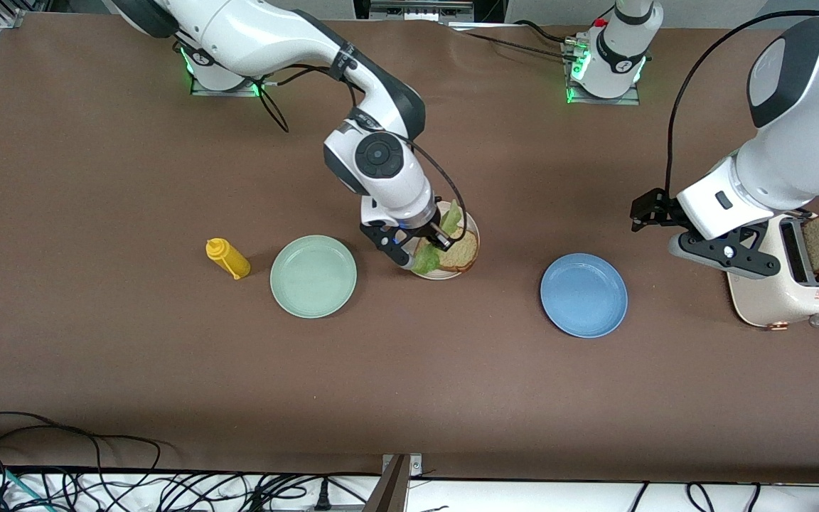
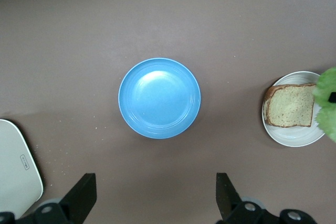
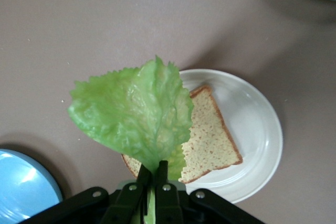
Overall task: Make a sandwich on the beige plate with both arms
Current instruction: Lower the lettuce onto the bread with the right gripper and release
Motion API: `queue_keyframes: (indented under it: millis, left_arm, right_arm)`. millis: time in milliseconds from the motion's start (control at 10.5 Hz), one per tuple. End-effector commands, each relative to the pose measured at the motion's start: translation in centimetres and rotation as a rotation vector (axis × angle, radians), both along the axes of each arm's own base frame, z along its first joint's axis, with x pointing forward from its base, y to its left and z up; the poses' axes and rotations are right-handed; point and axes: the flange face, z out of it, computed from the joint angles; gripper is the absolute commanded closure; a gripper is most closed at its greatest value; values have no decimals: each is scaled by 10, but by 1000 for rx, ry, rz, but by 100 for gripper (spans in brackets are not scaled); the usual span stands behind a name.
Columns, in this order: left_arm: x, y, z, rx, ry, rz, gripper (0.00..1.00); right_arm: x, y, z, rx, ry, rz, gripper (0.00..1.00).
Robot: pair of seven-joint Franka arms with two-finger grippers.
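While the right pincer (image 3: 155,174) hangs over the beige plate (image 1: 468,222) mid-worktop, clamped on the lettuce leaf (image 3: 134,113) above the bread slice (image 3: 210,142), the limp leaf could perhaps land off-centre. The left pincer (image 2: 155,198) waits, jaws apart, over the bare worktop between the blue plate and the toaster (image 1: 783,291).

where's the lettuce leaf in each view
Front view: lettuce leaf in the right end effector, over the beige plate.
Left wrist view: leaf at the picture's edge.
Right wrist view: leaf fills the centre.
Shared landmark: bread slice on that plate.
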Motion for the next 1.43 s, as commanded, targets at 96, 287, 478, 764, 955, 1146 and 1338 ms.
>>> queue_keyframes:
  millis: [96,287,478,764,955,1146,1338]
  left_arm:
    - [-6,1,6,39,-2,37,0]
    - [-7,-2,7,42,-2,51,0]
    - [-9,-2,10,44,1,51,0]
    - [-9,-2,11,43,1,51,0]
    - [-9,-2,11,44,-1,52,0]
    - [-9,-2,11,44,-1,52,0]
    - [-9,-3,11,44,-1,49,0]
  right_arm:
    - [-7,16,-29,-12,-61,-14,100]
    - [-12,24,-38,2,-73,-5,100]
    - [-16,26,-45,0,-69,-2,86]
    - [-30,37,-49,-2,-56,-4,73]
    - [-35,42,-46,-4,-53,-5,25]
    - [-33,40,-42,-1,-57,-8,7]
    - [-25,35,-26,13,-71,-15,0]
